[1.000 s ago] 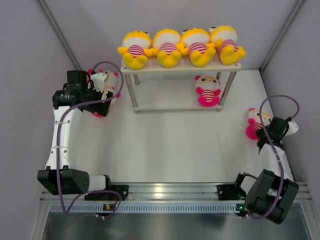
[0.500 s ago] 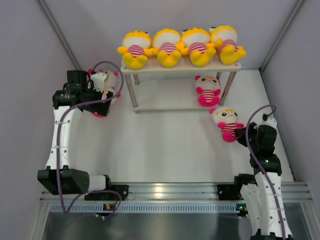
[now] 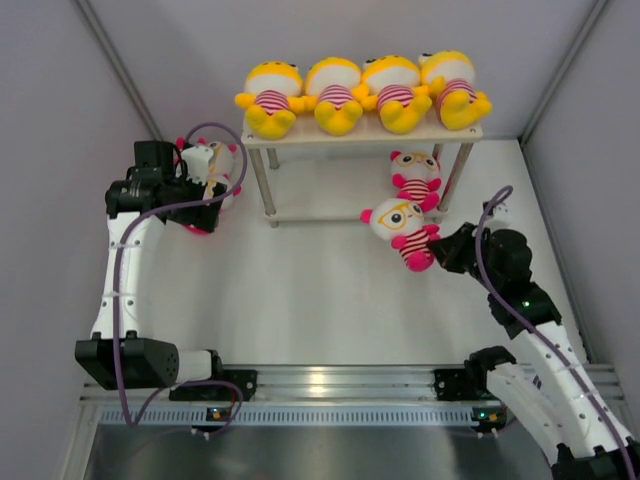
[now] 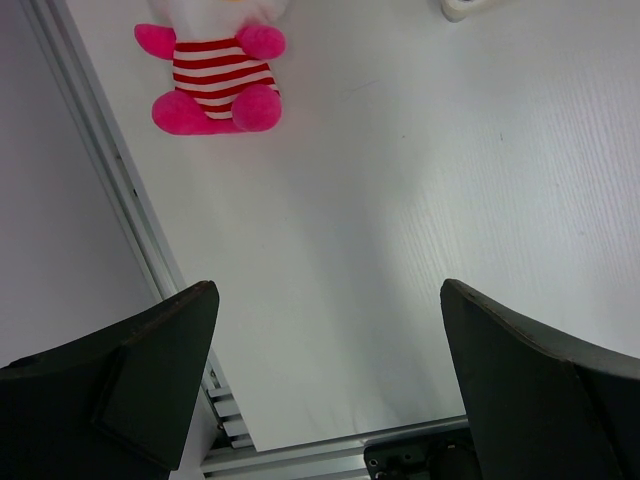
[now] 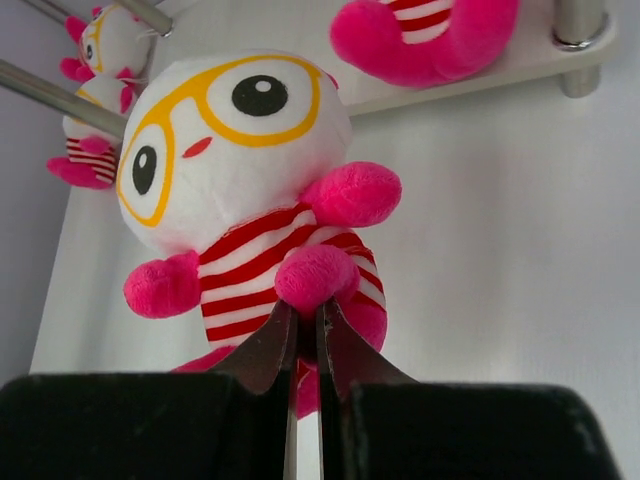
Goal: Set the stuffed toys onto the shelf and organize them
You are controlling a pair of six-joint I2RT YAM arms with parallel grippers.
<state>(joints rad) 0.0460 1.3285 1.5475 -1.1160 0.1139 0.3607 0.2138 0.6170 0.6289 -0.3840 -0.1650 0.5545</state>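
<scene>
The shelf (image 3: pixel 300 141) stands at the back with several yellow stuffed toys (image 3: pixel 336 93) in a row on its top board. One pink toy (image 3: pixel 415 178) sits at the right end of the lower board (image 3: pixel 330 212). My right gripper (image 3: pixel 441 250) is shut on the leg of another pink toy with yellow glasses (image 3: pixel 399 230), hanging just in front of the lower board. The right wrist view shows that gripper (image 5: pixel 307 312) pinching the toy (image 5: pixel 240 150). My left gripper (image 3: pixel 203 203) stands open over a pink toy (image 3: pixel 214 168) left of the shelf. In the left wrist view, this toy (image 4: pixel 215 80) lies beyond the empty left gripper (image 4: pixel 330 335).
Grey walls close in the table on the left, right and back. The shelf's metal legs (image 3: pixel 262 185) stand between the left toy and the lower board. An aluminium rail (image 3: pixel 330 385) runs along the near edge by the arm bases.
My right arm has swung left from the right wall, carrying the pink toy to the front of the shelf's lower board. The left arm has not moved.
</scene>
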